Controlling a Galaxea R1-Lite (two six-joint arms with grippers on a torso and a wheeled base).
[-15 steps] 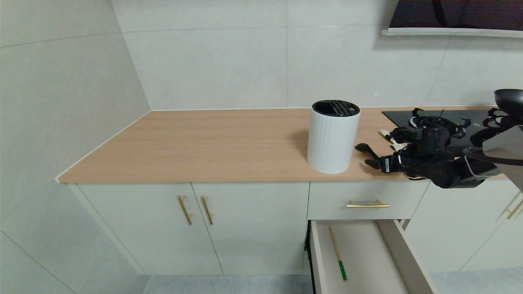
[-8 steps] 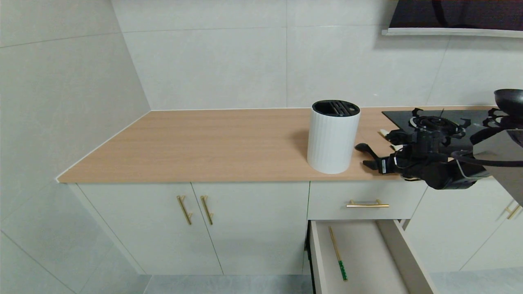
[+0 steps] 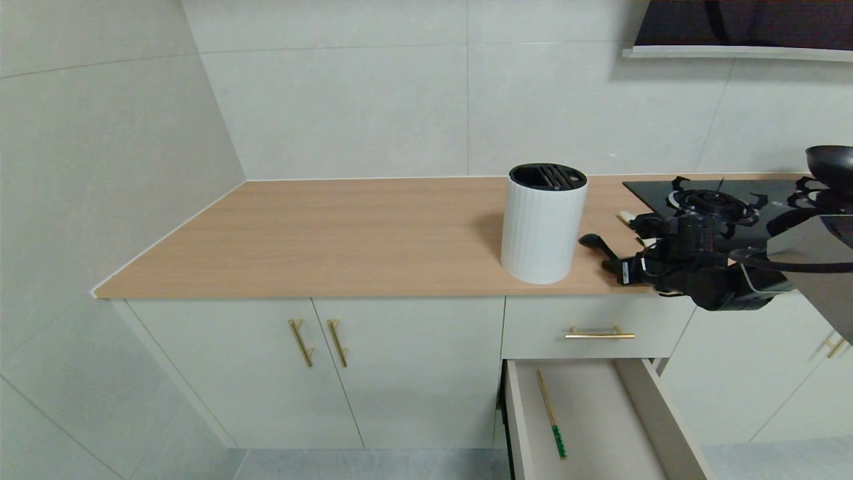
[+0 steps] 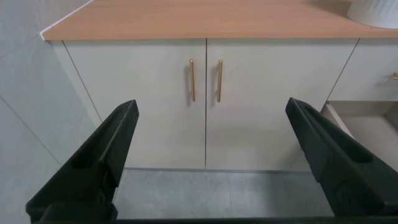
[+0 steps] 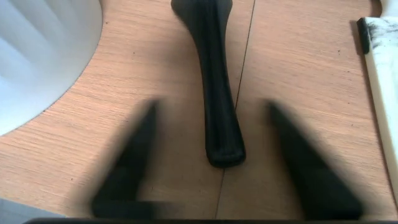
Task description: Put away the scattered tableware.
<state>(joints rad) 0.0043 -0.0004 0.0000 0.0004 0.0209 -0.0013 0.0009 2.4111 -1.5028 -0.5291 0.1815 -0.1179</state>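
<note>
A black-handled utensil (image 3: 595,243) lies on the wooden counter just right of the white ribbed utensil holder (image 3: 542,227). My right gripper (image 3: 621,257) is low over the counter's front edge, open, with its fingers either side of the handle's near end. In the right wrist view the black handle (image 5: 214,93) runs between the blurred fingers (image 5: 127,168) of the gripper (image 5: 211,111), with wood showing on both sides. A white-handled utensil (image 5: 378,74) lies beside it. My left gripper (image 4: 210,111) is open, low in front of the cabinet doors.
A gas hob (image 3: 713,200) with a dark pan sits at the counter's right end. Below the counter an open drawer (image 3: 640,407) holds a pair of chopsticks (image 3: 550,413). Cabinet doors with gold handles (image 4: 205,81) face the left gripper.
The right arm has shifted a little along the counter's front edge, its hand ending slightly farther left by the black handle. Nothing was taken hold of.
</note>
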